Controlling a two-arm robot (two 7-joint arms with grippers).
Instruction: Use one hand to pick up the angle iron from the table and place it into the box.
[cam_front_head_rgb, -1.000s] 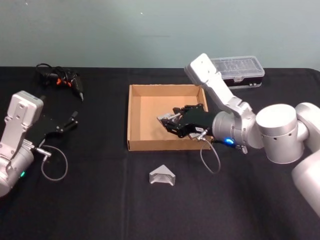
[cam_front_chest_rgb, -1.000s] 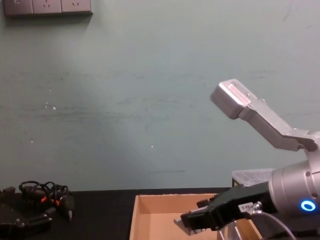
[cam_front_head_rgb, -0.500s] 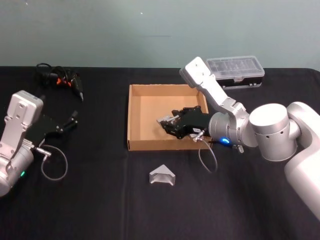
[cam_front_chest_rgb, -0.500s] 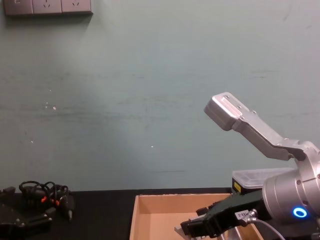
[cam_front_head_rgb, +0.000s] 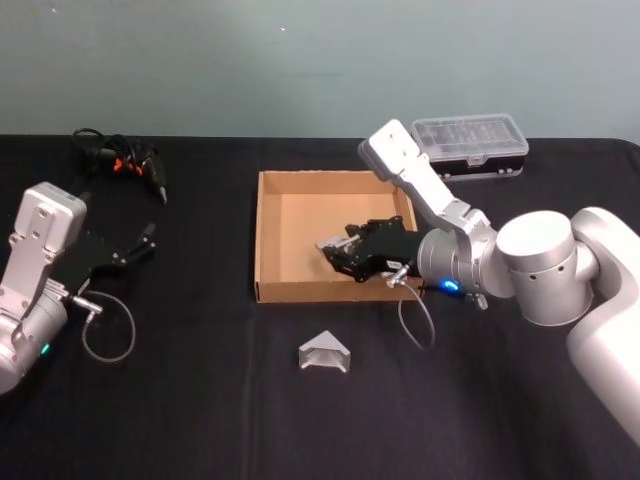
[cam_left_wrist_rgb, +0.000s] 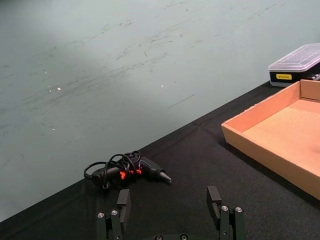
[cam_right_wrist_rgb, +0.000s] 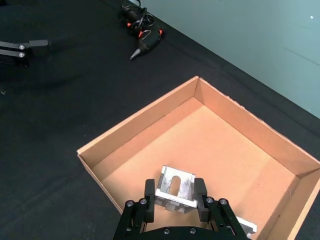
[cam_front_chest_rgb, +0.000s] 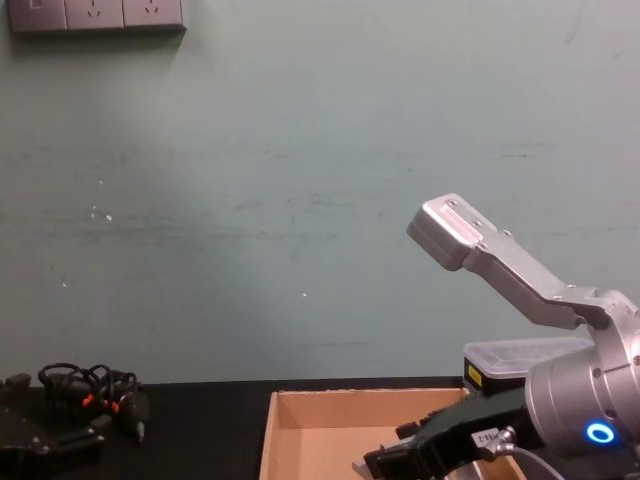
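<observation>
On the worktop (cam_front_head_rgb: 200, 420), inside the box (cam_front_head_rgb: 320, 292) near its front wall: right gripper (cam_right_wrist_rgb: 174, 189), fingers (cam_right_wrist_rgb: 149, 199) clamped on the angle iron (cam_right_wrist_rgb: 176, 182). Lower flat, ease open, rise clear of the box walls. Well left of the box: left gripper (cam_left_wrist_rgb: 169, 200), fingers (cam_left_wrist_rgb: 215, 197) spread, empty.

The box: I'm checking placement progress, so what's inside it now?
Inside the box, the right tool grips an angle iron over the floor. The floor beneath the tool is covered, so whether the piece touches down cannot be seen.
</observation>
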